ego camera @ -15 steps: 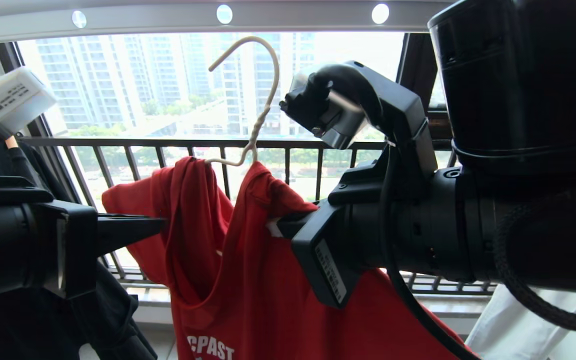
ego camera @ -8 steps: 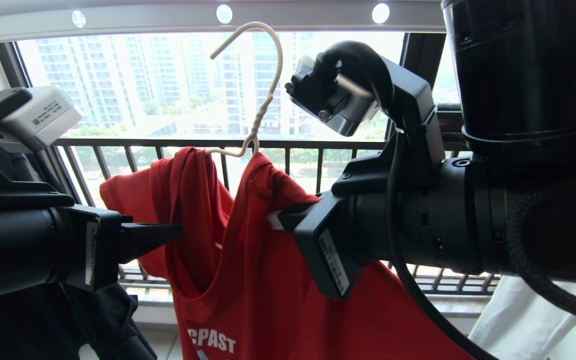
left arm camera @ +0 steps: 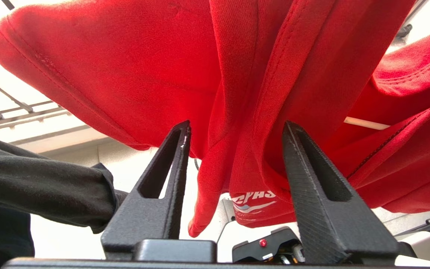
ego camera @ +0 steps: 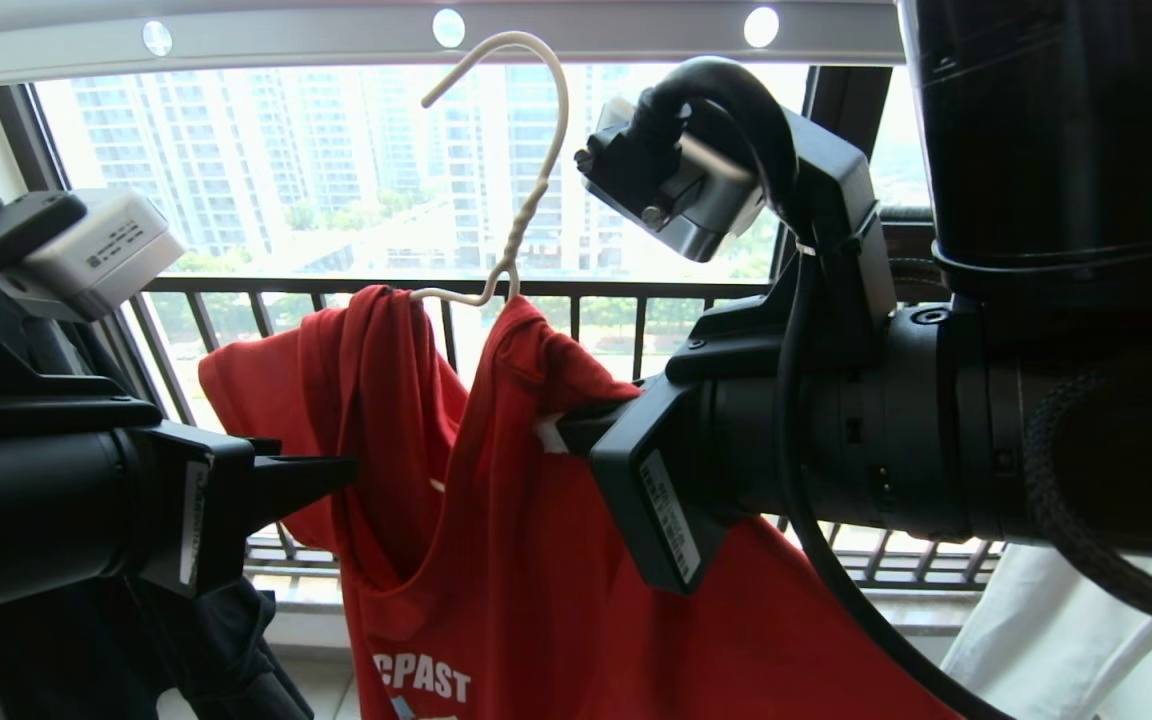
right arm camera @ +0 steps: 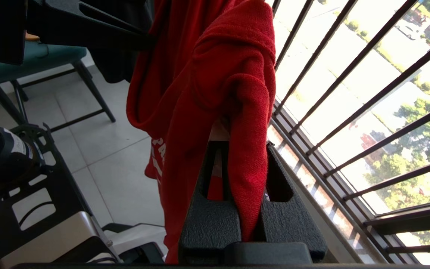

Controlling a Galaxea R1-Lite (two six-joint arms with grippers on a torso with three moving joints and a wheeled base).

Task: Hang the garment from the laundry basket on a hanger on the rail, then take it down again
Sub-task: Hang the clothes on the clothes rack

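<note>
The garment, a red T-shirt with white lettering, hangs bunched on the cream wire hanger. The hook's top reaches the lower edge of the grey rail; I cannot tell whether it rests on it. My right gripper is shut on the garment's shoulder fold, from the right. My left gripper is open at the garment's left side, with red folds hanging between its fingers. A stretch of the hanger's bar shows through the cloth. The laundry basket is out of view.
A black garment hangs close on the left and a white one at the lower right. The dark barred window railing runs just behind. A teal chair and my own base stand on the tiled floor below.
The right gripper has lifted the hanger and garment, bringing the hook's top up to the rail's edge. The left arm has shifted slightly right, toward the garment.
</note>
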